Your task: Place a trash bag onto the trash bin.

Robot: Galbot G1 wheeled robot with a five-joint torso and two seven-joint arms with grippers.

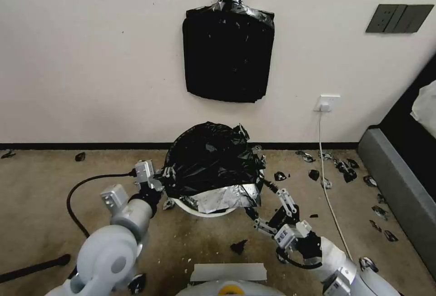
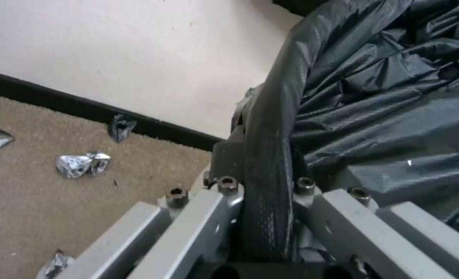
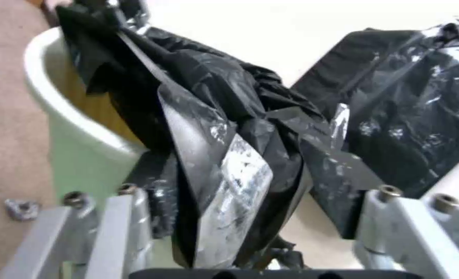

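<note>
1. The trash bag point(image 1: 211, 160) is thin, glossy black film, heavily wrinkled, with silvery glints along its near edge. It is bunched in a mound over the top of the trash bin point(image 1: 204, 212).
2. The trash bin is round, white and smooth. It stands on the beige carpet point(image 1: 41, 187) close to the wall. In the head view, a curved strip of its near rim shows below the bag's lower edge.
3. In the right wrist view, the bag point(image 3: 229, 128) hangs over the bin's rim point(image 3: 79, 128), and part of the rim and the inside wall are uncovered.
4. The left hand point(image 1: 167, 173) is at the bag's left edge. In the left wrist view, the left hand point(image 2: 263, 182) has its fingers point(image 2: 224, 155) clamped on a taut fold of the bag point(image 2: 384, 97).
5. The right hand point(image 1: 265, 205) is at the bag's lower right corner, fingers spread apart. In the right wrist view, bag film hangs between the right hand's point(image 3: 255, 201) separated fingers; a grip cannot be confirmed.
6. A flat black stack of bags point(image 1: 228, 55) hangs on the wall above the bin.
7. Small black scraps point(image 1: 345, 169) lie scattered on the carpet.
</note>
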